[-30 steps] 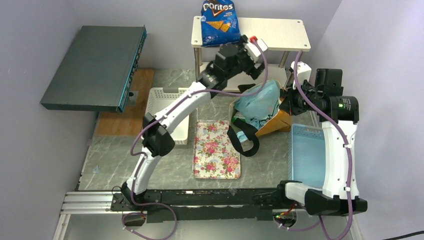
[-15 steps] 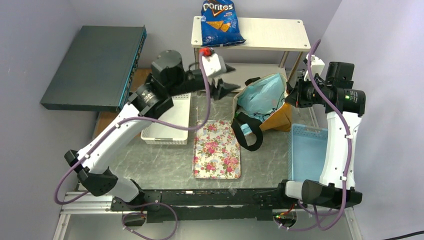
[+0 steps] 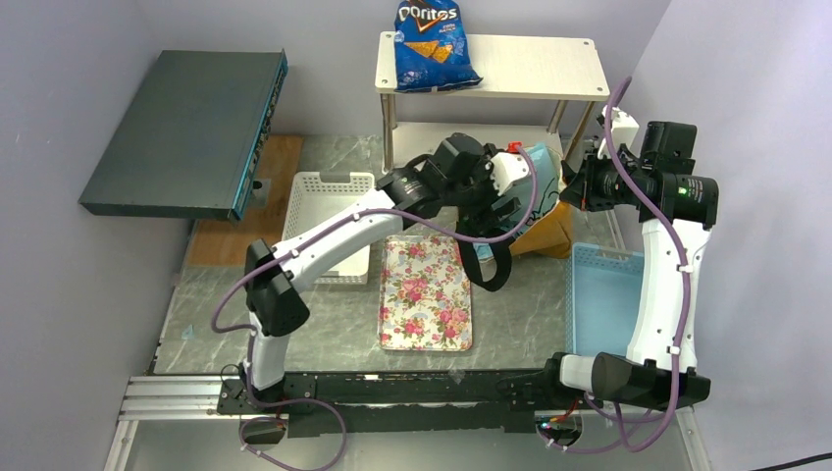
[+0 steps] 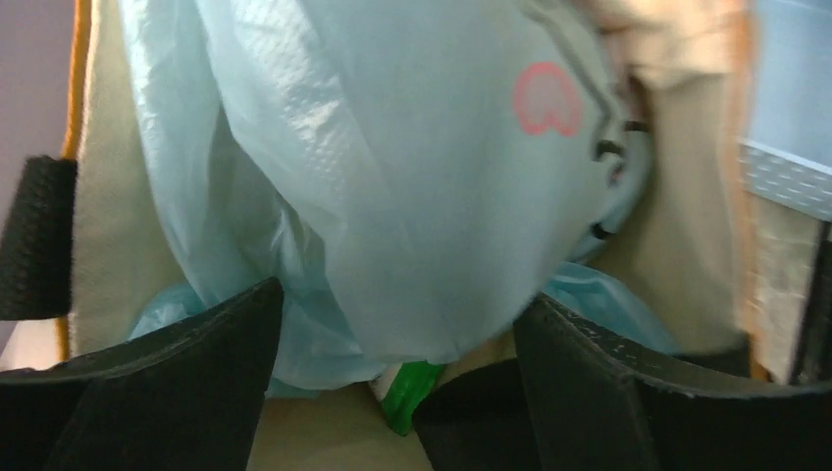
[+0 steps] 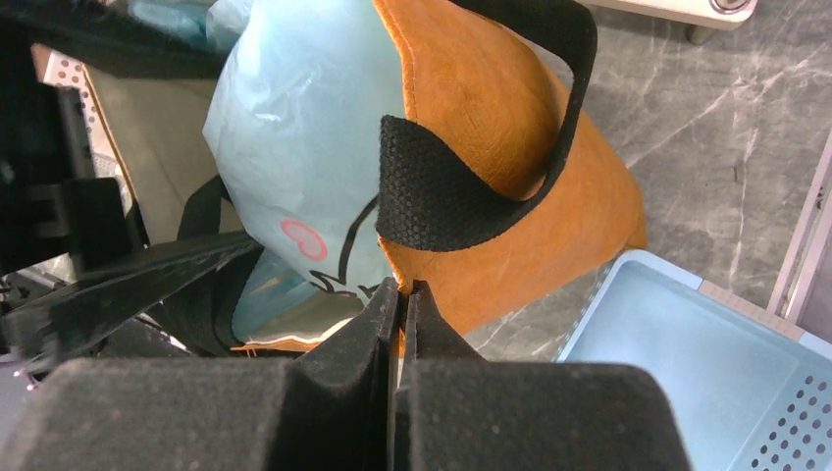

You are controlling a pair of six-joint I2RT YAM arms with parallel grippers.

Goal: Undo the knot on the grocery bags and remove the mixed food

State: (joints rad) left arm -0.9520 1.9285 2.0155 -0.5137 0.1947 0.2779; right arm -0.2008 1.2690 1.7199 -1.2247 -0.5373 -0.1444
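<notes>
The orange-tan tote [image 3: 546,234] stands upright at the back right, its black strap [image 3: 490,267] looped toward the tray. The light-blue plastic bag [image 3: 539,162] bulges from its mouth. My left gripper [image 3: 505,191] is at that mouth, open [image 4: 397,294], with its fingers [image 4: 177,392] on either side of the plastic bag [image 4: 412,177]. A bright green scrap [image 4: 407,391] of the mixed food peeks from under the bag; the rest is hidden. No knot shows. My right gripper [image 5: 400,289] is shut on the tote's orange rim [image 5: 491,128], beside a strap [image 5: 442,201].
A blue Doritos bag [image 3: 430,39] sits on the white shelf [image 3: 535,67] behind the tote. The floral tray [image 3: 425,294] lies mid-table, a white basket [image 3: 329,221] to its left, a blue basket [image 3: 600,299] to its right. A dark flat box [image 3: 186,132] is far left.
My left arm swung away to the left, then came back to the tote's mouth, jaws now straddling the plastic bag. The right gripper rose slightly with the rim, then held still.
</notes>
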